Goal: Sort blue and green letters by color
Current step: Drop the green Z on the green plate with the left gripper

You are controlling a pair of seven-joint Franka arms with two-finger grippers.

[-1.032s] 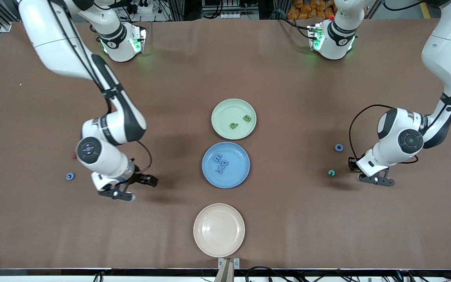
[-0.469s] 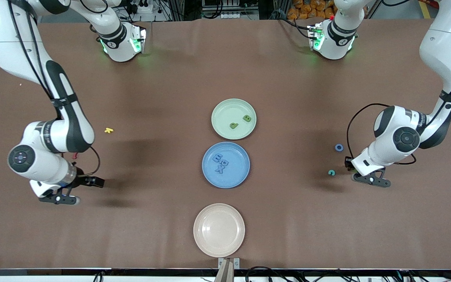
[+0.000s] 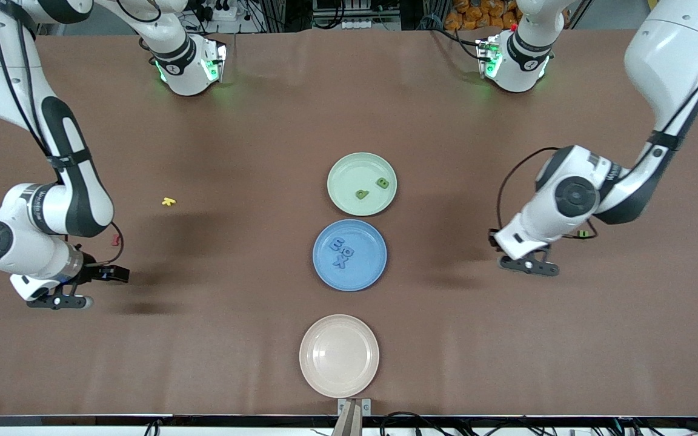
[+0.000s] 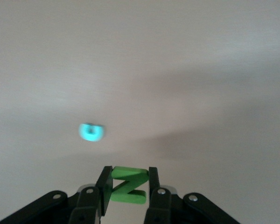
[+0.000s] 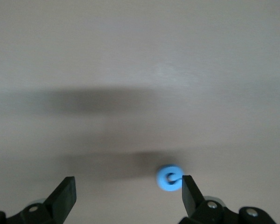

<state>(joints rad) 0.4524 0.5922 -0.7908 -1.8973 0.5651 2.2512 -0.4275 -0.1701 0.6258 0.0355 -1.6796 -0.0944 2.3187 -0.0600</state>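
The left gripper [image 4: 127, 186] pinches a green Z [image 4: 127, 185] toward the left arm's end from the blue plate [image 3: 325, 275]. The right gripper [image 5: 126, 196], jaws spread wide, hangs over a blue ring letter [image 5: 168, 178] toward the right arm's end. On the blue plate, the blue letters [image 3: 341, 251] include an X.

The brown table [image 3: 446, 339] carries three plates in a row down its middle: a green plate [image 3: 343, 200], a blue plate [image 3: 367, 272] just nearer the front camera, and a beige plate [image 3: 339, 355] nearest. A small yellow letter [image 3: 168, 201] and a small dark red letter [image 3: 115, 239] lie toward the right arm's end.
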